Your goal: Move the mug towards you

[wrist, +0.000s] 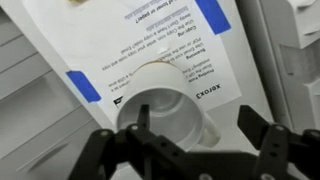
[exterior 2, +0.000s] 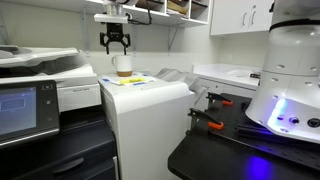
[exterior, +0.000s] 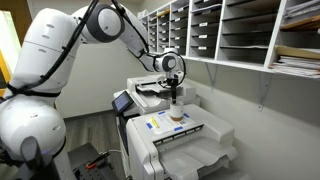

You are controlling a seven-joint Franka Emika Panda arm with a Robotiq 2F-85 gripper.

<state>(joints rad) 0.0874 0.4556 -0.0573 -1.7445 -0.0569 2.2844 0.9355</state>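
The mug (exterior 2: 122, 66) is small and cream-white with a tan base. It stands upright on the labelled white top of the printer (exterior 2: 140, 100). It also shows in an exterior view (exterior: 178, 116) and in the wrist view (wrist: 165, 112), where I look down into its empty inside. My gripper (exterior 2: 117, 44) hangs just above the mug with its fingers open and holds nothing. In the wrist view the gripper (wrist: 197, 130) has one finger over the mug's rim and the other out past its handle side.
A larger copier (exterior 2: 40, 70) with a touch panel (exterior 2: 20, 108) stands beside the printer. Wall shelves with paper stacks (exterior: 240, 30) run behind. A blue-and-white instruction label (wrist: 150, 45) lies under the mug. A white robot base (exterior 2: 290, 80) sits on a dark table.
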